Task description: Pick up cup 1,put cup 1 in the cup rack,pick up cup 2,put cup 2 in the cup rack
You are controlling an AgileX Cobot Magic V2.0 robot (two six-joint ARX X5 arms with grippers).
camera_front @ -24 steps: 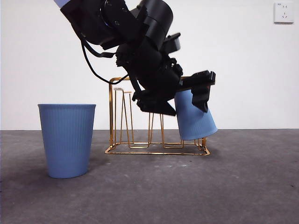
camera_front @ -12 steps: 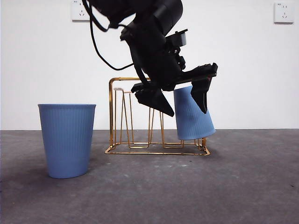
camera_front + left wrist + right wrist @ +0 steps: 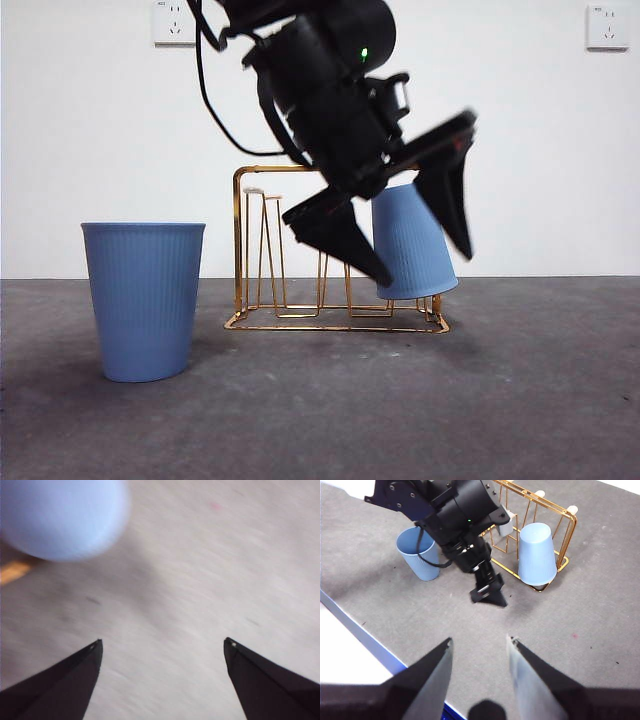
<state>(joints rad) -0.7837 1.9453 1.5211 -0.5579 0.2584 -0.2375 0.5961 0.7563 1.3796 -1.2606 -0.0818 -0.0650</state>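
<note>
A blue ribbed cup [image 3: 410, 240] hangs upside down on a peg at the right end of the gold wire cup rack [image 3: 240, 240], slightly tilted. My left gripper [image 3: 429, 270] is open, its jaws spread wide in front of this cup and apart from it. The left wrist view shows the same cup [image 3: 60, 515] blurred beyond the open left gripper [image 3: 162, 641]. A second blue cup [image 3: 143, 300] stands upright on the table left of the rack. My right gripper [image 3: 479, 640] hangs high above the table, open and holding nothing, looking down on the rack [image 3: 567, 535] and both cups [image 3: 536, 555] [image 3: 418, 555].
The dark left arm [image 3: 320, 90] comes down from the top over the rack's middle. Two wall sockets [image 3: 608, 27] [image 3: 170, 22] sit on the white wall behind. In the right wrist view the table's near edge [image 3: 365, 635] runs diagonally at the left.
The left gripper stayed open and moved away from the cup. The cup settled straighter on the rack. The upright cup has not moved.
</note>
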